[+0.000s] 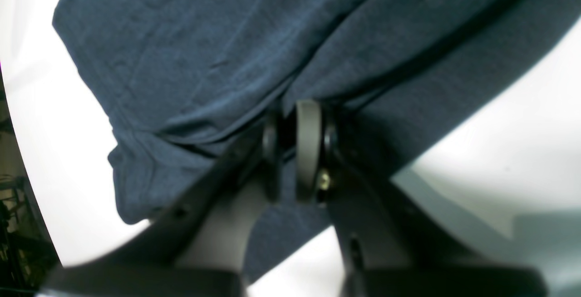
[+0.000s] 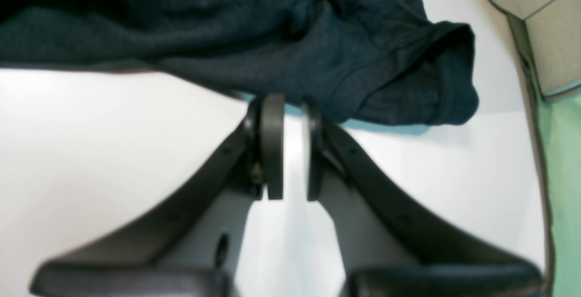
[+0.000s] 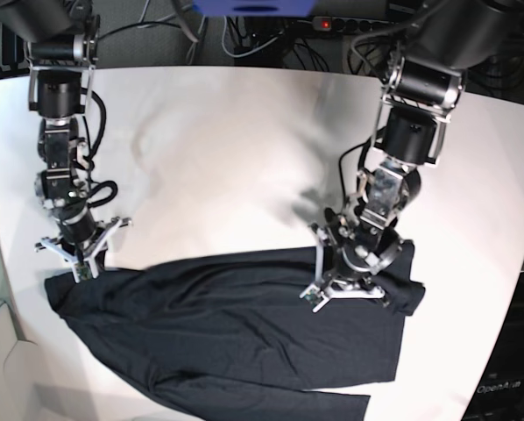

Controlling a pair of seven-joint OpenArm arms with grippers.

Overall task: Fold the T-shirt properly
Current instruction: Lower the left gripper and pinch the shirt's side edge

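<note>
Two grippers sit at the shirt's top edge: left gripper (image 1: 292, 151) pinched tight on a fold of the T-shirt (image 3: 236, 333), right gripper (image 2: 290, 147) nearly closed with its pads at the hem, grip on cloth unclear. Shirt lies spread, partly bunched, on the white table (image 3: 227, 158), near its front edge.
</note>
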